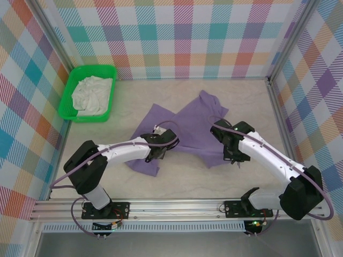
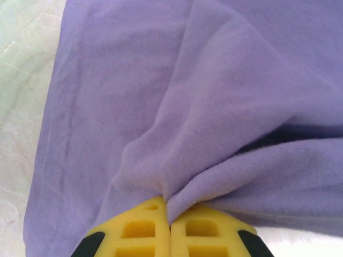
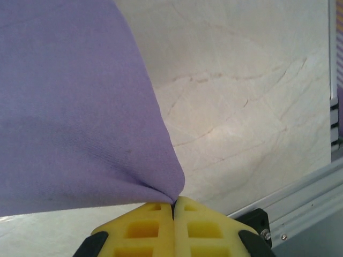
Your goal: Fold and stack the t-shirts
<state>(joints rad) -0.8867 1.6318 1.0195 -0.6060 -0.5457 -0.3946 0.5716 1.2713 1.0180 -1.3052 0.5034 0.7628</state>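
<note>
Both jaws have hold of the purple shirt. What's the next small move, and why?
Probably lift both together slightly and ease them apart. The left gripper and right gripper each have jaws shut on a pinch of the lavender t-shirt, which lies rumpled and skewed on the table, so it likely needs stretching flat before folding.

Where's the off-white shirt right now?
Top view: the off-white t-shirt lies bunched inside the green basket in the far-left corner, apart from the purple t-shirt.

The pale marbled tabletop (image 1: 246, 101) is found open at far right; the far-left corner is occupied by a green plastic mesh basket (image 1: 86, 117).
</note>
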